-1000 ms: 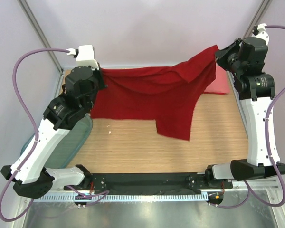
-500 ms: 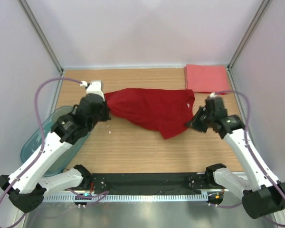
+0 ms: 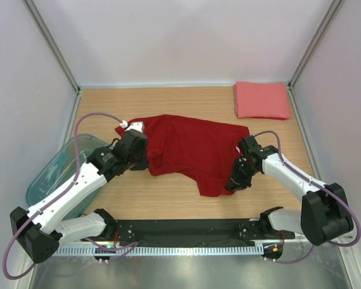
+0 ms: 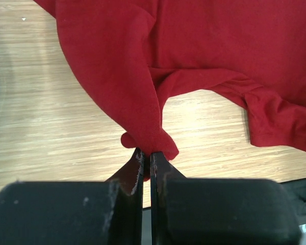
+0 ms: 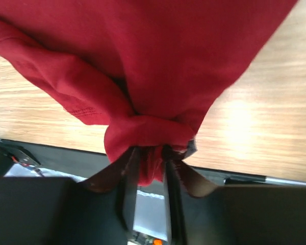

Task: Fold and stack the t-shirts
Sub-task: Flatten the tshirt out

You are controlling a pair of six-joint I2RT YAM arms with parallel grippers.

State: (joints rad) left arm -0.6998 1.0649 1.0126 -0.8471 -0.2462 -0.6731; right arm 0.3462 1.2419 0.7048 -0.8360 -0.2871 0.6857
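Wooden worktop [image 3: 168,99], white walls around it. So the dark red t-shirt [image 3: 192,144] lies rumpled mid-worktop. The left pincer [image 4: 147,155] is clamped tight on its left edge, and the right pincer [image 5: 149,158] has a bunch of cloth between narrowly parted fingers. The salmon-pink t-shirt [image 3: 262,100] sits folded in the far right corner.

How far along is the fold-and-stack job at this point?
Done: the pink shirt lies folded in the far right corner. In hand: the dark red shirt lies rumpled and unfolded in the middle. The left gripper pinches one edge, and cloth is bunched between the fingers of the right gripper, though whether they clamp it is unclear. Left: fold it and stack the two.
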